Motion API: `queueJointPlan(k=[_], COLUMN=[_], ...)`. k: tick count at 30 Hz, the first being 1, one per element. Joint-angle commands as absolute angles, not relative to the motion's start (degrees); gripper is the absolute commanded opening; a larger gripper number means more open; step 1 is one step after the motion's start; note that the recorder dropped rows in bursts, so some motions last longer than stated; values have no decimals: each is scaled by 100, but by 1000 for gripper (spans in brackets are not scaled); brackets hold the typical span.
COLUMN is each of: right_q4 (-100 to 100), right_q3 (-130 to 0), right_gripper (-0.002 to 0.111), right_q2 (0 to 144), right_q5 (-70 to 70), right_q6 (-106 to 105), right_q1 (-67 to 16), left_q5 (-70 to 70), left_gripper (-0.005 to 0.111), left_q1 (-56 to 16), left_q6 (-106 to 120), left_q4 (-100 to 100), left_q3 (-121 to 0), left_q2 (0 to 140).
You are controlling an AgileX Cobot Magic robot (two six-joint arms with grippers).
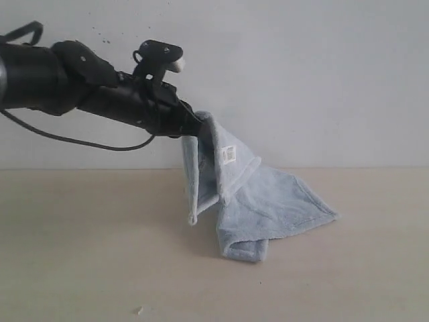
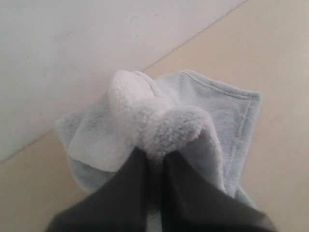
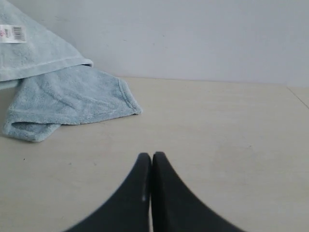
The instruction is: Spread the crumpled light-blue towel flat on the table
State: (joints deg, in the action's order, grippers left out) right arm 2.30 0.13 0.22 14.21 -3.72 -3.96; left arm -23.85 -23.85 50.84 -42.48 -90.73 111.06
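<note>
The light-blue towel (image 1: 255,194) hangs by one bunched edge from my left gripper (image 1: 196,127), which is shut on it well above the table (image 1: 80,241). Its lower folds rest crumpled on the tabletop, and the white barcode tag (image 1: 229,154) faces the exterior camera. The left wrist view shows fluffy cloth (image 2: 154,121) pinched between the black fingers (image 2: 125,188). My right gripper (image 3: 151,155) is shut on nothing, well above bare table, with the towel (image 3: 63,96) and its tag (image 3: 13,34) some way off. The right arm is outside the exterior view.
A white speckled wall (image 1: 301,80) stands right behind the table's far edge. A black cable (image 1: 80,141) loops under the left arm. A small pale speck (image 1: 139,310) lies near the front of the table.
</note>
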Motion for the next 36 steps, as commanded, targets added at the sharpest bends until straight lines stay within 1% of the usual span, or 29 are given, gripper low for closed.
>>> queueJointPlan(k=[1,5,7,10,13,17,18,19,20,21,22,23,24,25,26,27,29,30,31,33,34,36], right_q4=[239,577,1716,3326,3386,3386,3472,3498,2952,2304,219,-777,-2284,-2630,-3222,-3389,-3333,-3028,-2384,-310,1049,2595], right_q3=[0,0,0,0,0,0,0,0,-334,-596,-1374,-1741,-2268,-2422,-2746,-2919,-3511,-3912,-4248,-5046,-5501,-6045], right_gripper=[0,0,0,0,0,0,0,0,0,0,0,0,0,0,0,0,0,0,0,0,0,0], right_q2=[0,0,0,0,0,0,0,0,0,0,22,264,1123,1595,2931,3790,5788,6664,7185,8056,8453,8988], right_q5=[1360,1071,774,756,627,305,-474,-825,-1275,-1275,-973,-857,-728,-657,-326,33,1219,1907,2310,3376,4210,5011], right_q6=[-357,-44,1010,2327,2381,2459,2804,3228,3673,3675,4060,4322,4745,4757,4639,4503,4187,3961,3456,416,-1541,-2773], right_q1=[-397,-397,-397,-397,-397,-397,-397,-423,-530,-595,-808,-893,-1084,-1160,-1270,-1270,-1255,-1267,-1267,-1417,-1523,-1590], left_q5=[-2251,-2253,-2111,-1679,-1214,-1025,-1025,-1025,-978,-918,-687,-589,-272,-109,140,165,0,-88,-162,-608,-1133,-1992], left_gripper=[4,4,4,4,4,4,4,4,4,4,4,4,4,4,4,4,4,4,4,4,4,4], left_q1=[-2376,-2364,-2364,-2364,-2364,-2364,-2364,-2364,-2364,-2364,-2364,-2364,-2364,-2364,-2364,-2364,-2364,-2364,-2364,-2285,-2138,-1889], left_q6=[4306,3895,3614,3184,3025,3160,3374,3482,3646,3605,3605,3605,3577,3545,3385,3224,3176,3203,3297,3345,3345,3190], left_q4=[-4309,-4309,-4309,-4309,-4309,-4148,-4092,-4092,-4137,-4246,-4455,-4477,-4489,-4560,-4608,-4608,-4715,-4687,-4616,-4251,-3955,-3635], left_q3=[-7969,-6879,-6316,-5593,-4969,-4509,-4372,-4315,-4258,-4258,-4258,-4258,-4258,-4258,-4258,-4258,-4258,-4258,-4258,-4249,-4235,-4221], left_q2=[10078,9464,9283,9106,8925,8650,8469,8355,8112,8015,7755,7650,7423,7346,7140,6943,6350,5948,5626,5173,5034,4986])
